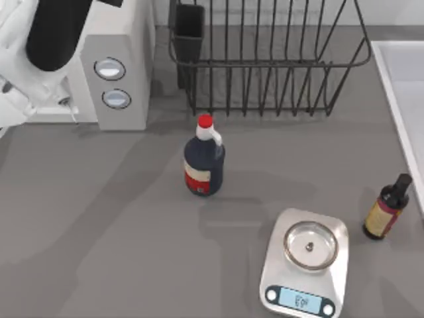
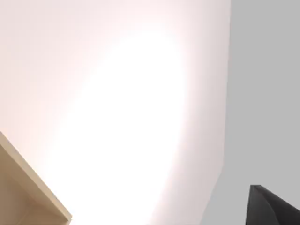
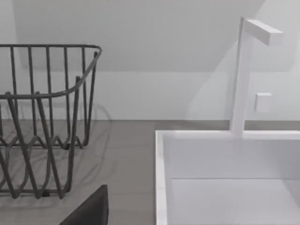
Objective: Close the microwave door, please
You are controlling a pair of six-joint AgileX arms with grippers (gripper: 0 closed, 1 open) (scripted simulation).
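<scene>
left arm (image 1: 40, 40) over the microwave (image 1: 119, 73), door hidden, pincer state impossible to tell

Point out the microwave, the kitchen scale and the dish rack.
microwave (image 1: 126, 50): top view, front knob panel.
kitchen scale (image 1: 334, 268): top view, bare platform edge.
dish rack (image 1: 265, 63): top view, front rim wire.

Left arm (image 1: 50, 30) reaches in at the top view's upper left — black forearm, white wrist

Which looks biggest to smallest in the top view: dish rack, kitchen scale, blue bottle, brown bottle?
1. dish rack
2. kitchen scale
3. blue bottle
4. brown bottle
</scene>
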